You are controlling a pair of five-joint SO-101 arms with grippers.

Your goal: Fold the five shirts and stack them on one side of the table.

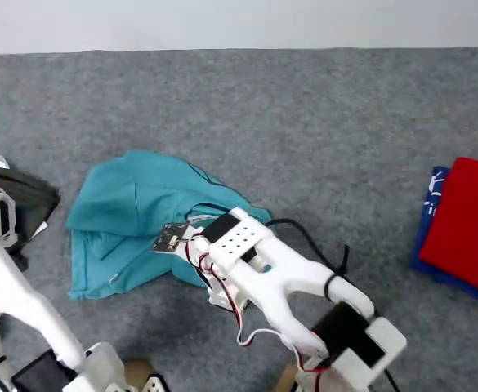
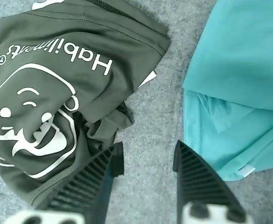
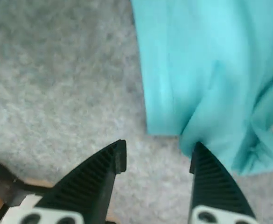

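Right pincer (image 3: 158, 156), spread and empty, sits with teal shirt (image 3: 206, 65) hem just ahead; left pincer (image 2: 148, 151), also spread, farther off.

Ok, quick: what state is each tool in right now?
Left tool: open, holding nothing.
Right tool: open, holding nothing, at the teal shirt edge.

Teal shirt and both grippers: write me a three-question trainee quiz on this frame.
1. True or false: the red shirt lies on the blue shirt.
2. The left gripper is above: A) the red shirt; B) grey table cover between dark shirt and teal shirt; C) a folded stack.
3. Fill in: the right gripper, by the teal shirt's edge, is ____.
Key: 1 true; 2 B; 3 open.
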